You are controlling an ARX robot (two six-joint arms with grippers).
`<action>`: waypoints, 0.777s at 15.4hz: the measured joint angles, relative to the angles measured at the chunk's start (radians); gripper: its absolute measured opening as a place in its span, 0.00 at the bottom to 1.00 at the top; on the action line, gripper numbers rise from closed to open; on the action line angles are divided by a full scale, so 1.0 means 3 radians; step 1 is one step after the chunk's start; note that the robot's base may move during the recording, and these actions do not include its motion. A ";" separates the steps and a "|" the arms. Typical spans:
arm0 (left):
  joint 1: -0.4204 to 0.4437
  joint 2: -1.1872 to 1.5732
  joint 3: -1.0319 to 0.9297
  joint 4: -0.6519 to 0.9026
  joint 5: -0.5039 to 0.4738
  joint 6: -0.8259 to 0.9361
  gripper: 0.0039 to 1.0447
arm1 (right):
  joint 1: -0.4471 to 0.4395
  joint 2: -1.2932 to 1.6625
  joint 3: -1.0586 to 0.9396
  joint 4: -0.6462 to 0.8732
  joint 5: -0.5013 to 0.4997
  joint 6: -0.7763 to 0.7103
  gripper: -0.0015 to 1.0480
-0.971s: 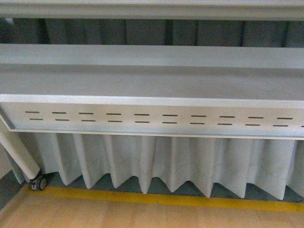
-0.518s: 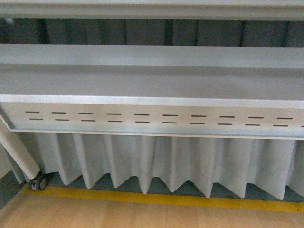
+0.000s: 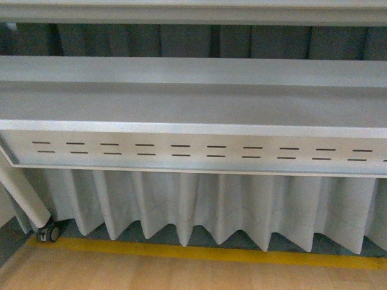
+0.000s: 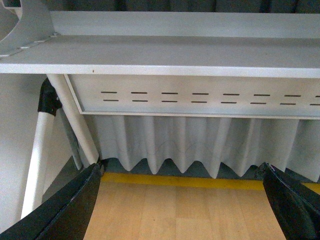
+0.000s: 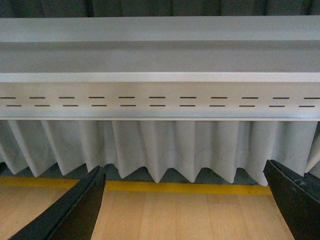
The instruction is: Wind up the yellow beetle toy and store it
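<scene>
No yellow beetle toy in any view, so I can't say where it sits. A wind-up toy like that is probably light, hard and a bit slippery, so I'd pinch it across the body sides and leave the wheels free. Left to right there's a white table leg (image 3: 24, 193) on a caster (image 3: 48, 232), then the grey table (image 3: 193, 103) with its slotted panel (image 3: 193, 151), and a pleated curtain (image 3: 211, 205) and yellow floor line (image 3: 211, 252) below, none of it looking like an obstacle. The left gripper (image 4: 181, 170) and right gripper (image 5: 184, 167) both hang with fingers spread wide, holding nothing.
</scene>
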 joint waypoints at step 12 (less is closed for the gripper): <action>0.0000 0.0000 0.0000 -0.0009 0.0000 0.0001 0.94 | 0.0000 0.0000 0.0000 -0.0008 0.0000 0.0000 0.94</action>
